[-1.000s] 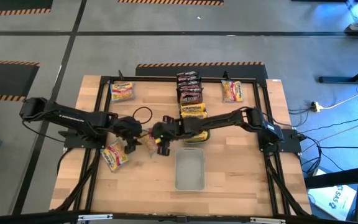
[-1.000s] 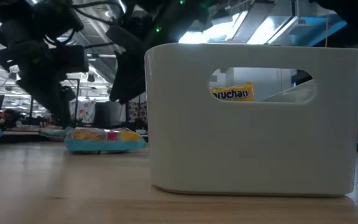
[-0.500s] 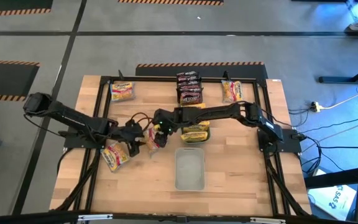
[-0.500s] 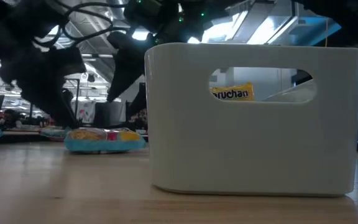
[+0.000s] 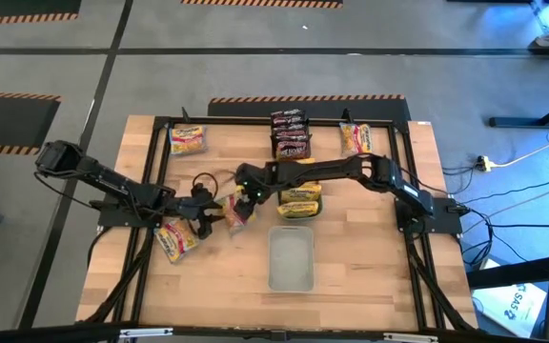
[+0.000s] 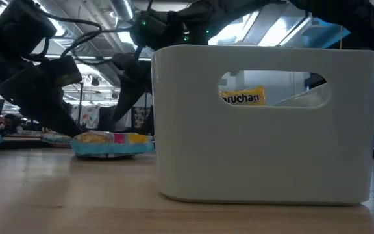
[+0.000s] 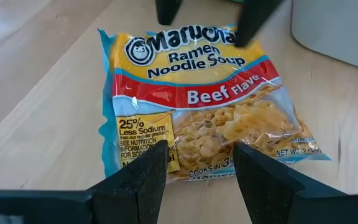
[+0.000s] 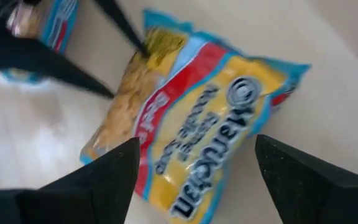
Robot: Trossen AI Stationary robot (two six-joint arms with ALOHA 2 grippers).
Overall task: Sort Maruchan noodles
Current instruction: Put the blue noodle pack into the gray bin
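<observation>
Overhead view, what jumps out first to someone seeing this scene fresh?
Both dark arms meet at one yellow, red and blue crinkly Beef ramen packet lying mid-table, the left gripper and right gripper open on either side. Just right, a white plastic bin sits near the front edge, with dark red-brown packets stacked at the back.

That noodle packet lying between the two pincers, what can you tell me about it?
The noodle packet is a flat, crinkly clear-plastic pack lying label up on the wooden table. It has blue edges, a yellow top printed Maruchan Ramen Noodle Soup, a red Beef Flavor band, a yellow 25% Less Sodium patch, and noodles showing through. The left pincer is at one end and the open right pincer above the other; neither holds it.
</observation>
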